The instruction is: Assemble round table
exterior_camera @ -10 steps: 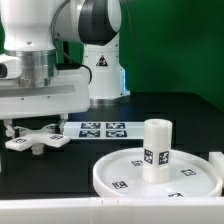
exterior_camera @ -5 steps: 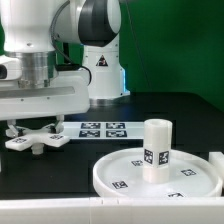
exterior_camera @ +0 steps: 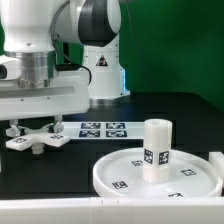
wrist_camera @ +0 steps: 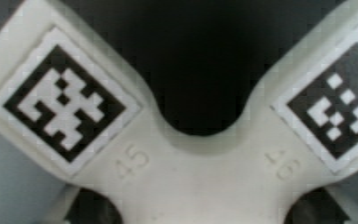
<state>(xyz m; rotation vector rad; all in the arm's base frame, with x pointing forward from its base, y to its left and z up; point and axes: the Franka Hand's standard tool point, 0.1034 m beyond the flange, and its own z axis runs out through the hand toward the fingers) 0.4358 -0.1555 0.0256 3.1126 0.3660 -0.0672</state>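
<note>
The robot's gripper [exterior_camera: 33,131] is down low over the white plastic cross-shaped four-arm piece [exterior_camera: 35,141], which stands on its short stem on the black worktop [exterior_camera: 150,108] at the exterior view's left. Below the wide gripper body, the fingers are closed on the piece. The wrist view is filled by that same cross-shaped piece [wrist_camera: 179,170] seen from very close. Two of its arms fork apart with a dark gap between them, and each arm carries one black-and-white square tag. There is one cross-shaped piece in view. Toward the exterior view's right, well apart from the gripper, lies one large white rimmed round disc [exterior_camera: 110,172] with several small tags on its face. One short white cylinder leg [exterior_camera: 156,140] stands upright on the disc, showing two tags on its side. Between the cross-shaped piece and the disc, further back, one thin flat white marker board [exterior_camera: 103,129] with several printed tags lies on the worktop, in front of the arm's white base [exterior_camera: 103,72].
</note>
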